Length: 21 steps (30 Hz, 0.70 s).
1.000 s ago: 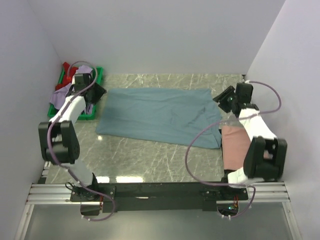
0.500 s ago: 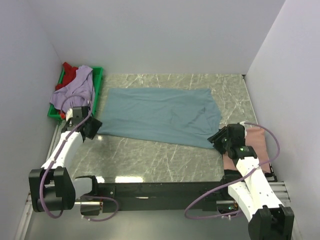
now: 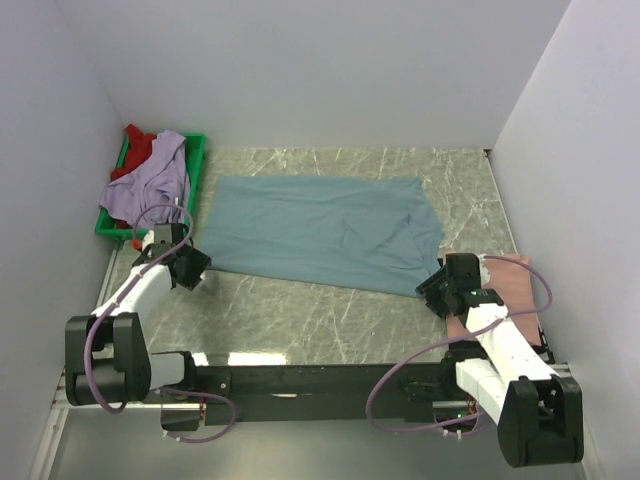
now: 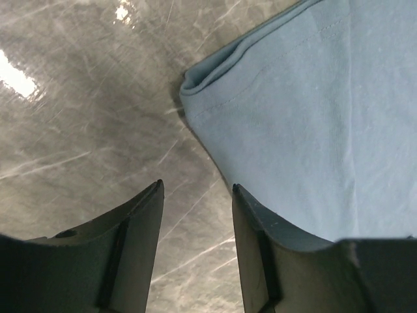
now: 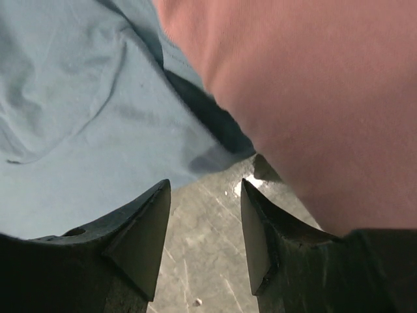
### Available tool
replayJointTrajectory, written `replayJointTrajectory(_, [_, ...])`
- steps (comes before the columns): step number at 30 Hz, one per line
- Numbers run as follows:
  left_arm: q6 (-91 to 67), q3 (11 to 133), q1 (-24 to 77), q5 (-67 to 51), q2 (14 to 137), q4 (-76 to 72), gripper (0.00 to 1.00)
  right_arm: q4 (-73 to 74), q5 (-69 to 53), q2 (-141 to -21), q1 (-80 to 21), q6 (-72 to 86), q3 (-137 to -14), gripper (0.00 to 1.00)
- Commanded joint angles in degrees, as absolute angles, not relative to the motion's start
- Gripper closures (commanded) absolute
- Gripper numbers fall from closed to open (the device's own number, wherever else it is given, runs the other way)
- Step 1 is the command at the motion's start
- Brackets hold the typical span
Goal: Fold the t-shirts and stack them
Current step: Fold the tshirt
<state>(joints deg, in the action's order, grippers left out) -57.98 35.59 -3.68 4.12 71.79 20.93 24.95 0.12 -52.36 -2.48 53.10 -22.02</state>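
- While nothing on the big one is folded yet, the grey-blue t-shirt (image 3: 320,225) is at least laid out flat across the middle of the desk (image 3: 300,315). It has a few wrinkles toward its right side.
- The salmon pink t-shirt (image 3: 515,283) sits at the right edge of the desk, right up against the blue one's near-right corner. In the right wrist view it seems to lap over that corner. It looks like a compact shape, so my guess is it's the folded one and the start of the stack. The arm hides part of it though, so I can't swear to that.
- The lavender t-shirt (image 3: 150,185) and red t-shirt (image 3: 140,145) are bunched up in the green tray (image 3: 199,158) at the far left. The lavender one spills over the tray's left rim, and neither is folded.
- The left pincer (image 4: 195,189) has its jaws apart with nothing between them. It's low over bare desk just beside the blue shirt's near-left corner, where the hem is rolled over a bit.
- The right pincer (image 5: 205,186) also has its jaws apart and is empty. It's over the desk at the blue shirt's near-right corner, with the pink one just to its right.
- My read is that it's maybe a quarter done at best. Both pincers are lined up on the near corners, so the blue fold looks about to start. After that there are two more shirts to fold, plus the stacking.
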Motion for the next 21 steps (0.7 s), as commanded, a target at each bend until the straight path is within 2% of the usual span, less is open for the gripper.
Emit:
replayJointTrajectory(1, [-58.09,35.24,-3.78,4.30,72.59,17.67,0.49,21.53,2.81,-53.52,-2.46,53.70,-22.58,0.46])
replayJointTrajectory(21, [-61.61,36.03,-3.69,10.90,79.98,13.98,0.55,17.94,6.24,-62.75,-1.14,50.36,-26.81,0.45])
